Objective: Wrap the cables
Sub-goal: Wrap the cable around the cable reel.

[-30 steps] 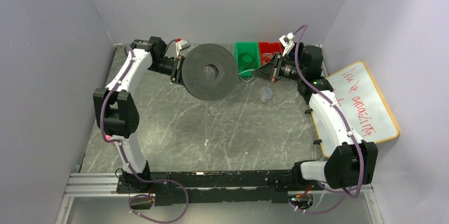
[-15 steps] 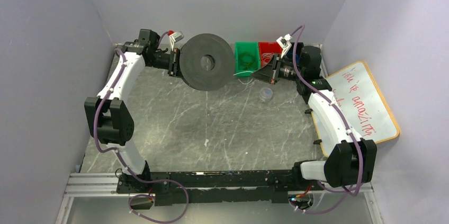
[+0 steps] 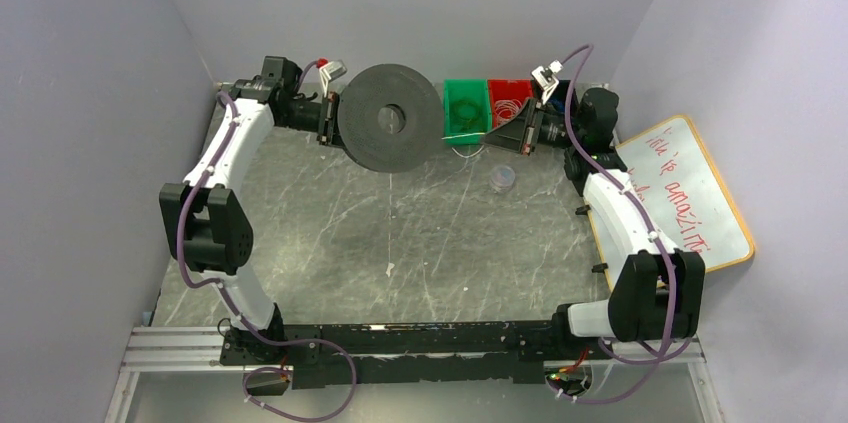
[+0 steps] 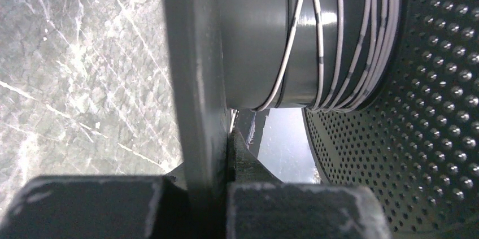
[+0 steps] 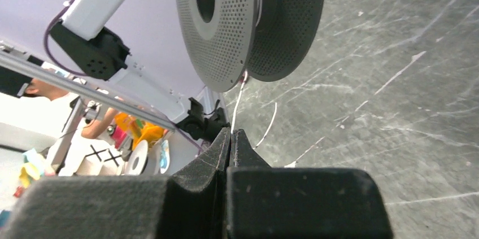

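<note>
left gripper point(image 3: 327, 121) clamped on the flange of the black spool point(image 3: 390, 130). Over the last second it swung the spool back toward the wall, now steady. cable point(image 4: 379, 24): thin whitish turns, loosely crossed, on the hub just past its fingers. Free strand runs on to the right gripper point(image 5: 231, 131), pinched shut on it. That one backed off slightly, so probably tensioning for another turn.

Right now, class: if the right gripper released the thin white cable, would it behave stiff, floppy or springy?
Probably springy: the cable runs straight from the right gripper to the spool, so it may recoil. Likely light and slippery: hair-thin, its wound turns crossing unevenly.
</note>
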Controlling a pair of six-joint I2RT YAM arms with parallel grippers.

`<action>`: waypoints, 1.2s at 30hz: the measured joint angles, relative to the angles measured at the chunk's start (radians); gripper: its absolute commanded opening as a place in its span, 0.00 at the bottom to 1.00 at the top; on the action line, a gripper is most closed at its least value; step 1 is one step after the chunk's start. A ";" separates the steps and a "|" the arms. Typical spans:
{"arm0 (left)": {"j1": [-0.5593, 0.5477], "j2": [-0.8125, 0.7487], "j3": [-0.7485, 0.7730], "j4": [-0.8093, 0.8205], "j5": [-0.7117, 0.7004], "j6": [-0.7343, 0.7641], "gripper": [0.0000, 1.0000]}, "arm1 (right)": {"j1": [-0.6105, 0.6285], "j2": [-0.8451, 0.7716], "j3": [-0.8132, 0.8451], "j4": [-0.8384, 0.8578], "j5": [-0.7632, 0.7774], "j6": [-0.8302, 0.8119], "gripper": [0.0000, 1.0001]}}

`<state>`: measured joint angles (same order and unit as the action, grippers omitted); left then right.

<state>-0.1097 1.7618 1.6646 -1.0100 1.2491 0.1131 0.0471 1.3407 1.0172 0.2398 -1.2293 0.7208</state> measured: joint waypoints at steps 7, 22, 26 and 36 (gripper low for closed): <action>0.018 0.000 0.000 0.008 0.019 -0.005 0.02 | -0.003 0.000 -0.006 0.098 -0.060 0.092 0.00; -0.024 -0.065 -0.108 0.155 -0.068 -0.107 0.02 | 0.039 -0.006 -0.093 0.481 -0.077 0.389 0.03; -0.071 -0.101 -0.126 0.184 -0.138 -0.134 0.02 | 0.056 0.001 -0.095 0.531 -0.052 0.429 0.06; -0.096 -0.148 -0.147 0.228 -0.291 -0.141 0.02 | 0.084 0.066 -0.115 0.611 0.034 0.502 0.10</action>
<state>-0.2054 1.6135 1.5177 -0.7818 0.9585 -0.0280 0.1310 1.4063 0.9024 0.8509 -1.1957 1.2224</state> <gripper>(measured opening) 0.065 0.106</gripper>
